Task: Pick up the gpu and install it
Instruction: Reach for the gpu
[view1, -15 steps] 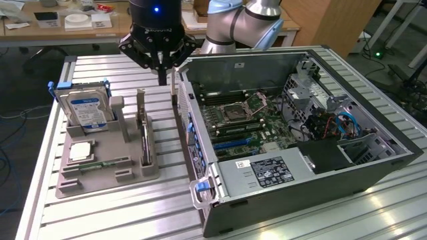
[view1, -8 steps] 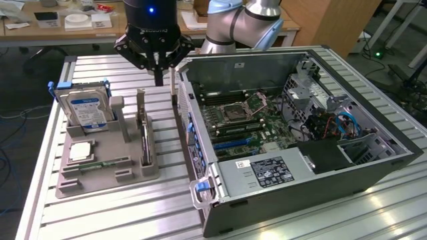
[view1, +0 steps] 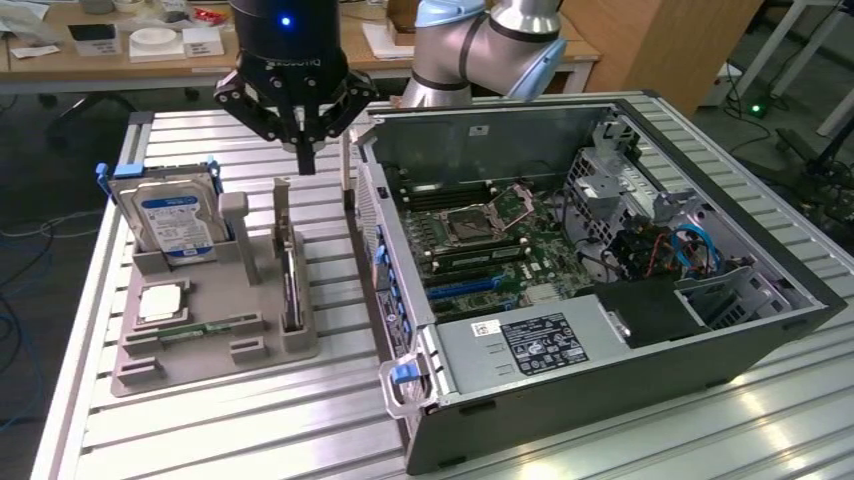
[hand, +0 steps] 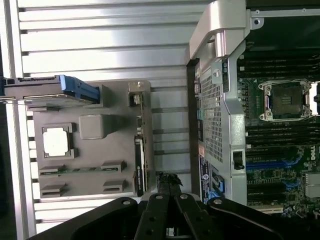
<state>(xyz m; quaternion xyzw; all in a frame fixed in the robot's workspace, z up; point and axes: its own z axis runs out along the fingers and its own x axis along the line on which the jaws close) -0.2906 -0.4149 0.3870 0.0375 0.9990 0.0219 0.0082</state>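
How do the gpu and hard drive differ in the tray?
The gpu is a thin dark card; the hard drive is a thicker silver block with a blue-white label. The gpu stands on the side of the gray tray nearest the computer case; the hard drive on the far side. The hard drive has a blue frame; the gpu none. Both stand on edge in tray slots.

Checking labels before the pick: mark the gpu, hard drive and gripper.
gpu (view1: 291, 290), exterior view, dark upper edge of the upright card.
hard drive (view1: 170, 218), exterior view, its blue-white label.
gripper (view1: 306, 168), exterior view, tips of the shut fingers.
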